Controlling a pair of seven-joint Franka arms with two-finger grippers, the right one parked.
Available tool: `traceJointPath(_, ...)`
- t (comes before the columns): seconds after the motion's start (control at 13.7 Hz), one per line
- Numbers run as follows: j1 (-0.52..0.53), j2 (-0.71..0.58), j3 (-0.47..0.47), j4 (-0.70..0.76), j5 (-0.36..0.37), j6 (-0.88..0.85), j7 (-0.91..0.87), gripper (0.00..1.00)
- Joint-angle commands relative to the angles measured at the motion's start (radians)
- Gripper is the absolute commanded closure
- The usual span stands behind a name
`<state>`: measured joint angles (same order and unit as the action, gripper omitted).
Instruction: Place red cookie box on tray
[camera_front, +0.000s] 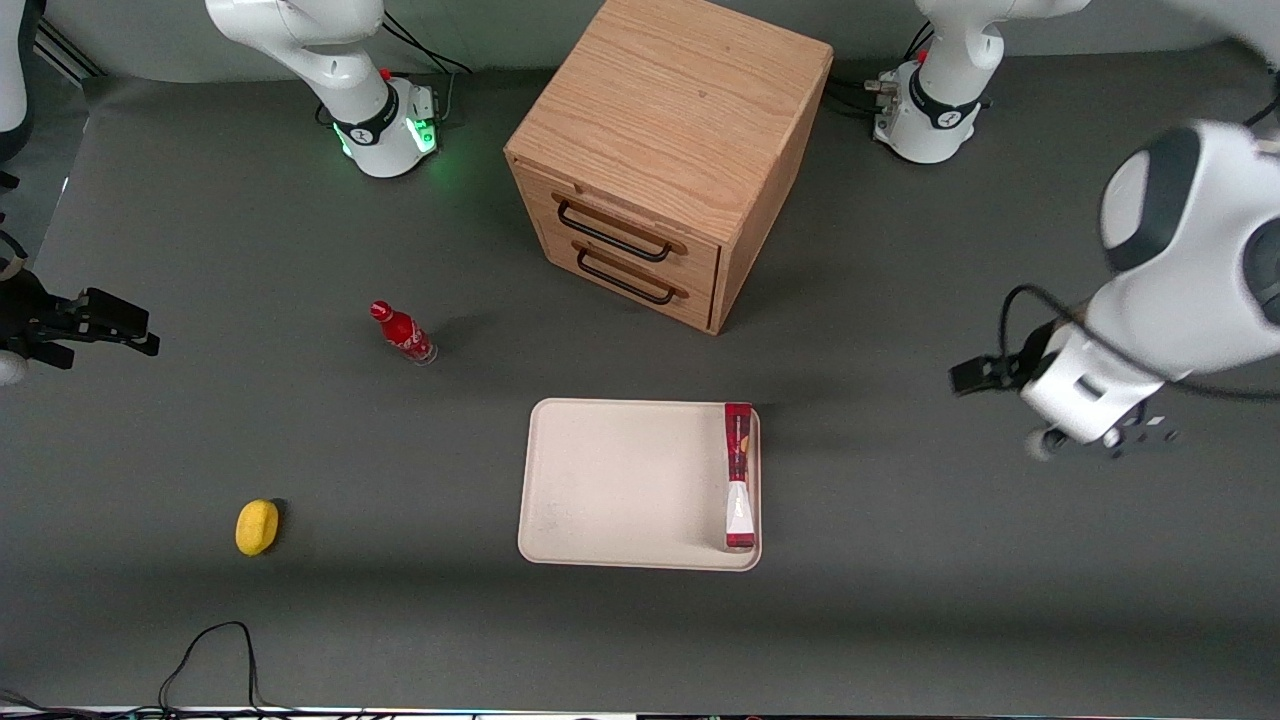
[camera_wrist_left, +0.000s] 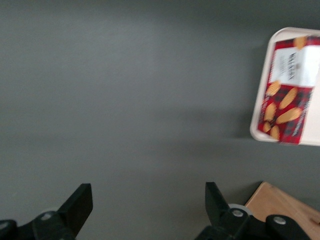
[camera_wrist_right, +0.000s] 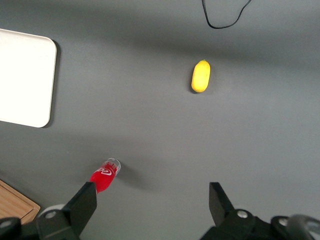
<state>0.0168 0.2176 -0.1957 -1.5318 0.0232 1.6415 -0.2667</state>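
The long red cookie box (camera_front: 739, 476) stands on its edge inside the smooth, round-cornered cream tray (camera_front: 620, 485). The tool (camera_wrist_left: 145, 210) hovers spread and empty over the matte grey desk (camera_front: 900, 560).

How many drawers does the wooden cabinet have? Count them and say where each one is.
2. The upper drawer sits directly above the lower drawer in the wooden cabinet; both look closed. The open gripper hovers over bare table, off the tray.
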Motion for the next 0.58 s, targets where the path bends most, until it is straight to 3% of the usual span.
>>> traceJointPath(0.0, 0.058, -0.257, 0.004, -0.296, 0.02, 0.032, 0.024, 0.0)
traceJointPath(0.15, 0.049, -0.361, 0.054, -0.39, 0.021, 0.035, 0.035, 0.0)
traceJointPath(0.44, -0.052, -0.368, 0.235, -0.331, 0.021, -0.026, 0.038, 0.0)
traceJointPath(0.51, -0.049, -0.363, 0.237, -0.314, 0.021, -0.029, 0.044, 0.0)
